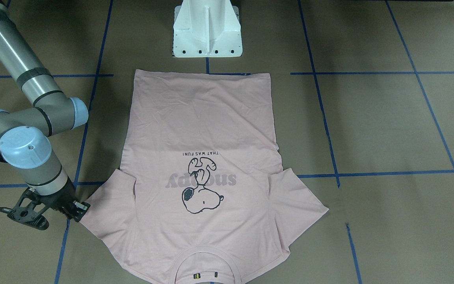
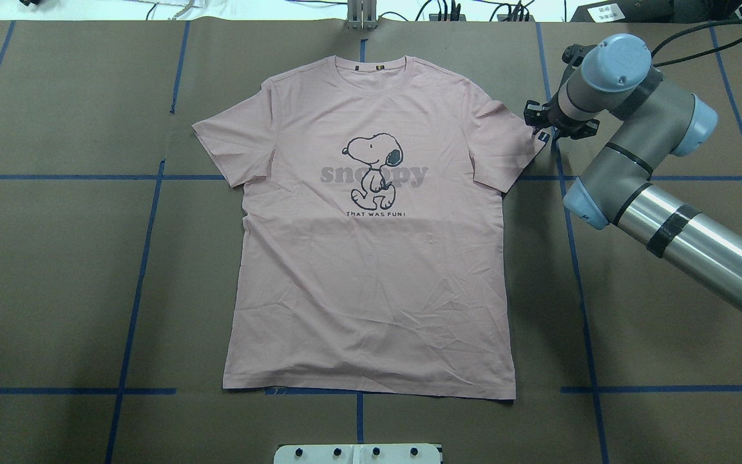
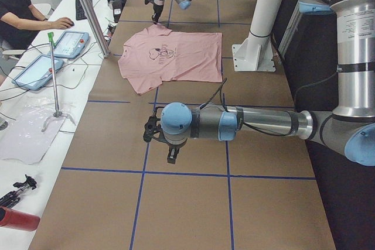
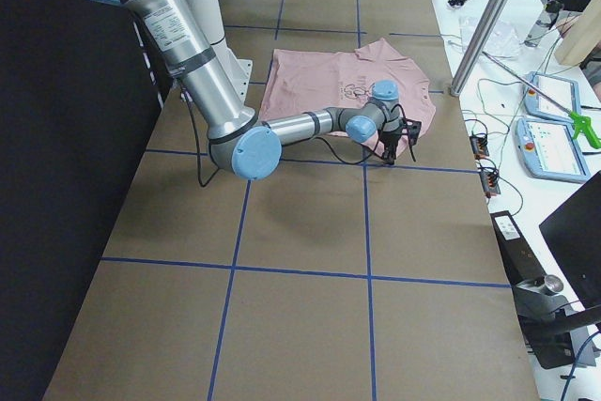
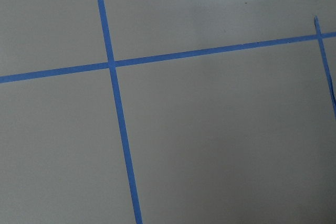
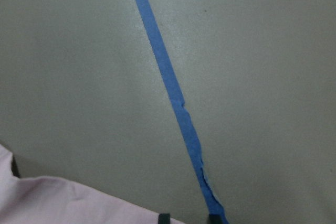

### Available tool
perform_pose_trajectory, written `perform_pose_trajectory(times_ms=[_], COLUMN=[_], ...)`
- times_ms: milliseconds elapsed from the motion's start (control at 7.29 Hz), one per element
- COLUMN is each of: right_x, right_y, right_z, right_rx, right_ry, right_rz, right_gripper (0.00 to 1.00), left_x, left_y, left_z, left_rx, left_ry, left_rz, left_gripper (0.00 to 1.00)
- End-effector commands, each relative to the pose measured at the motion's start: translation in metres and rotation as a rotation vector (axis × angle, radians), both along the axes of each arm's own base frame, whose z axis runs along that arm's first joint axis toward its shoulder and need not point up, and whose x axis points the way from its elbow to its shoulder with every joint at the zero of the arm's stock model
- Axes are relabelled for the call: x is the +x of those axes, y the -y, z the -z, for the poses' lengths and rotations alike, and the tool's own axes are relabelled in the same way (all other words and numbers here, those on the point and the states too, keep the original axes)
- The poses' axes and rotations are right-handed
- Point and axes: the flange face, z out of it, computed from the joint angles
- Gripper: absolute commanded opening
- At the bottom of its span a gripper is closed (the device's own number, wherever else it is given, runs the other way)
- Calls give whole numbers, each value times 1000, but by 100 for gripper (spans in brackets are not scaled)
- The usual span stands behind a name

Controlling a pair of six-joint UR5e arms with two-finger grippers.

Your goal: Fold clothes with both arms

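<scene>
The pale pink Snoopy T-shirt [image 2: 371, 258] lies flat and face up on the brown table, collar away from the robot; it also shows in the front view [image 1: 203, 130]. My right gripper [image 2: 542, 125] hangs low at the outer corner of one sleeve, also seen in the front view [image 1: 78, 211]. In the right wrist view two dark fingertips [image 6: 164, 217] stand slightly apart beside the sleeve's edge [image 6: 52, 203]. My left gripper [image 3: 170, 153] hovers over bare table far from the shirt; I cannot tell whether it is open or shut.
The white pedestal base [image 1: 207, 31] stands just behind the shirt's hem. Blue tape lines [image 5: 118, 119] grid the table. A side bench with tablets [image 3: 70, 42], a metal post [image 3: 88, 10] and a seated person lies beyond the far edge.
</scene>
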Motion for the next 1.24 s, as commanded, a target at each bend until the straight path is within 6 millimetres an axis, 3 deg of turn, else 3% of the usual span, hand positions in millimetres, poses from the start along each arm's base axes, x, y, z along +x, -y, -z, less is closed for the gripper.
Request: perform_pose_trajectory(times_ms=[0,275,412,549,824,961,1098], right_x=[0,-9,-33,-74,-109,-123,-125], right_y=[2,12,2,-7,8,19,21], right_z=[10,60,76,110,123,118,117], right_rx=[18,85,127,210,191,160,152], right_ry=[10,62,52,9,-17,-50,-64], right_rz=[7,7,8,-28,0,4,7], right_gripper=[0,0,0,0,0,0,0], left_x=[0,0,0,0,0,0,0], left_y=[1,1,1,1,1,1,1], left_z=[3,4,4,4,6,7,10], left_rx=[4,6,5,8,12,12,17], left_ry=[0,0,0,-1,1,-1,-1], left_rz=[1,1,2,1,1,2,2], left_gripper=[100,100,100,100,100,100,100])
